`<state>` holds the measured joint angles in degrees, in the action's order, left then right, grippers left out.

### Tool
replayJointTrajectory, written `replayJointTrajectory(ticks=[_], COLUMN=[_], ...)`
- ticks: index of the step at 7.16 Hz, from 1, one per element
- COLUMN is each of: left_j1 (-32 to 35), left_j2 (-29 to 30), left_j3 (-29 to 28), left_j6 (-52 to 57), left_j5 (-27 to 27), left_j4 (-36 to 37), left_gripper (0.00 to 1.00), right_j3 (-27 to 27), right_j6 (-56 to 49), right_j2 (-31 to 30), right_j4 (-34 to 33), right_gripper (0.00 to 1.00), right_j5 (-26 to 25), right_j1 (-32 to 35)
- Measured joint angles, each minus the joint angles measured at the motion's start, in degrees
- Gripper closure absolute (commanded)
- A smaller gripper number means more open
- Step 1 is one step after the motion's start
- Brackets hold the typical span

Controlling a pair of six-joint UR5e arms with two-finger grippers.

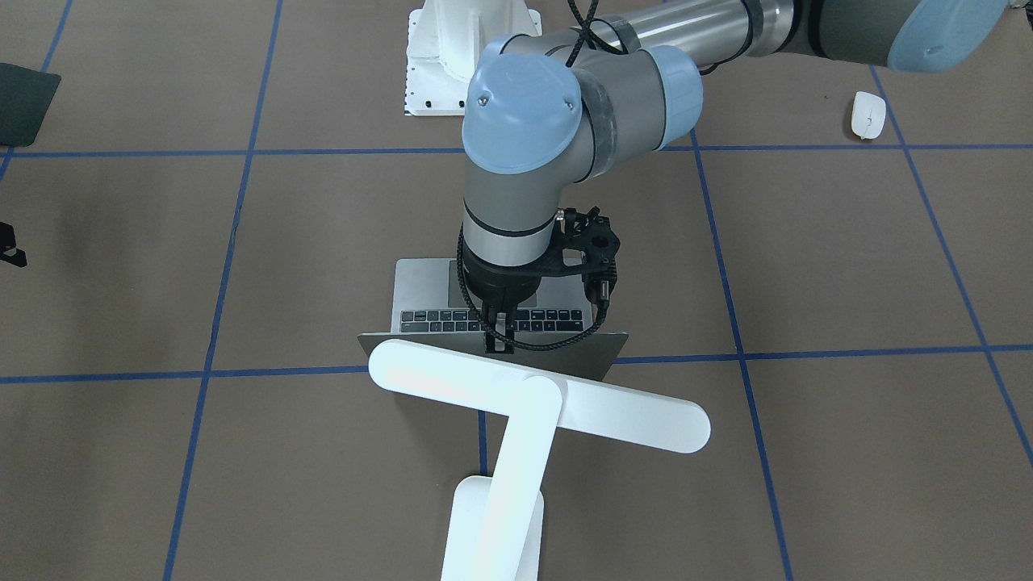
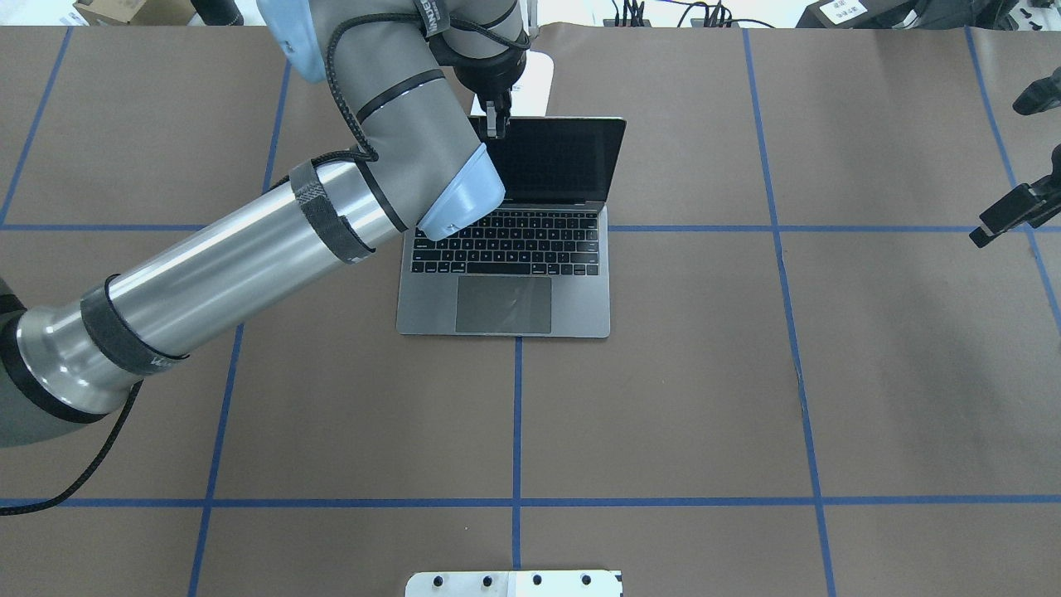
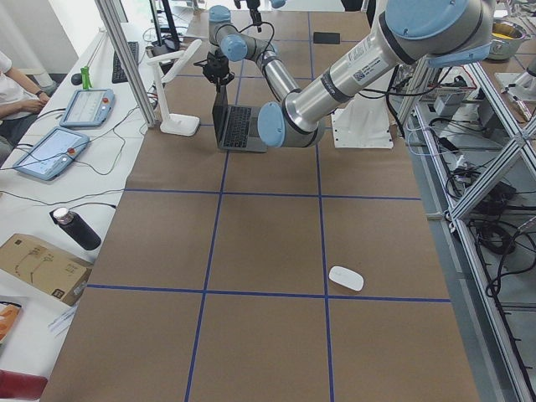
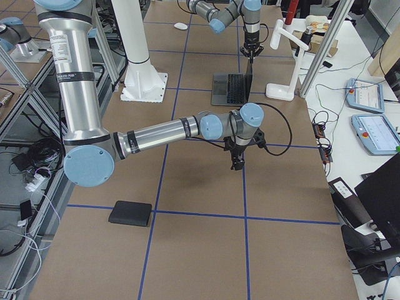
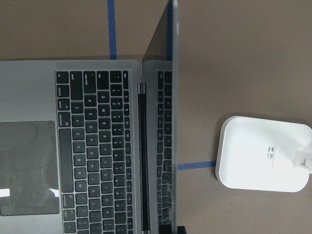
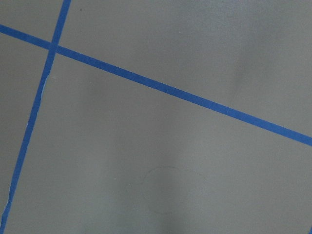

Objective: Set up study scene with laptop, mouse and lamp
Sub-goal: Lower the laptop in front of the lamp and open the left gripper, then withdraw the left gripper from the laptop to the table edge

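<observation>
The space-grey laptop (image 2: pixel 506 286) stands open at the table's middle, its screen nearly upright and facing the robot; it also shows in the front view (image 1: pixel 420 282). My left gripper (image 2: pixel 496 124) is shut on the top edge of the lid near its middle, and the left wrist view shows the lid (image 5: pixel 171 122) edge-on. The white lamp (image 1: pixel 539 395) stands just behind the laptop, with its base (image 5: pixel 263 153) next to the lid. The white mouse (image 1: pixel 868 114) lies alone far off on my left side. My right gripper (image 2: pixel 1007 211) hovers over bare table on the right; I cannot tell how its jaws stand.
A flat black mouse pad (image 4: pixel 130 214) lies on the table's right end. The white robot pedestal (image 1: pixel 452 56) is bolted at the table's near edge. Tablets, a bottle and cables lie past the far edge (image 3: pixel 50 151).
</observation>
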<state>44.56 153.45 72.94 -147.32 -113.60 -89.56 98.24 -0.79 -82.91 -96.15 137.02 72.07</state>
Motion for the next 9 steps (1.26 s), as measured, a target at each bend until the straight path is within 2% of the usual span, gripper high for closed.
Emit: replayJointTrajectory(ticks=[1, 3, 6, 7, 9], left_j1=[0.0, -0.1, 0.3, 0.4, 0.5], left_j2=[-0.1, -2.4, -16.3, -21.3, -30.6], left_j3=[0.2, 4.0, 24.1, 30.7, 41.1], left_j6=[0.2, 0.3, 7.9, 13.5, 25.7], left_j5=[0.0, 0.0, -0.4, -0.5, -0.6], left_j4=[-0.2, 0.0, 3.1, 4.6, 5.7], left_gripper=[0.20, 0.19, 0.14, 0.02, 0.01], right_j3=[-0.1, -0.2, -0.2, -0.2, -0.1], right_j6=[0.0, 0.0, 0.0, 0.0, 0.0], right_j2=[0.0, 0.1, 0.3, 0.4, 0.5], right_j4=[0.0, 0.0, 0.0, 0.0, 0.1], right_gripper=[0.00, 0.00, 0.00, 0.00, 0.00], right_j5=[0.0, 0.0, 0.0, 0.0, -0.1], right_j1=[0.0, 0.0, 0.0, 0.0, 0.0])
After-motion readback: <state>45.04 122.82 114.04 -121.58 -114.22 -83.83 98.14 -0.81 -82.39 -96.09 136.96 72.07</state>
